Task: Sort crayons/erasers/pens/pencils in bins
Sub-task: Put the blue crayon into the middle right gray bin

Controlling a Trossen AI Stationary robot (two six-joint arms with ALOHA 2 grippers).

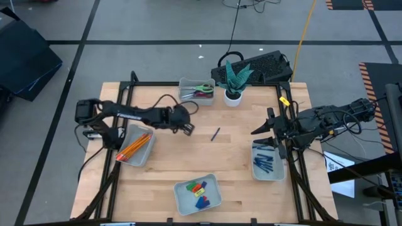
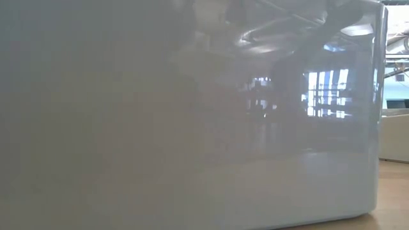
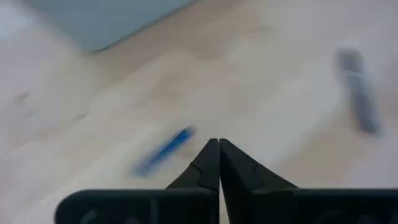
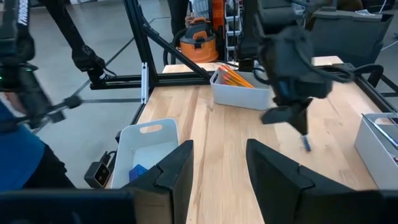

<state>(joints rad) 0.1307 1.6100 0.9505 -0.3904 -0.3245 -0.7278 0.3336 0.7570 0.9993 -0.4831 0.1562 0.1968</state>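
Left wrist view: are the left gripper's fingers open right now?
No, the left gripper has its two dark fingers pressed together at the tips, with nothing between them.

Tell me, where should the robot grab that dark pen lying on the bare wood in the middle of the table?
Probably around the middle of its shaft, coming straight down from above. The pen lies flat on the table, thin and straight, slightly slanted, with bare wood on both sides, so fingers can close across its width. The left gripper is nearest, its fingers shut; they would need to open first.

Table (image 1: 232, 163) centre bare except a pen (image 1: 215, 134) and a small blue item; bins (image 1: 197, 193) ring the edges, plant pot (image 1: 233, 98) far.
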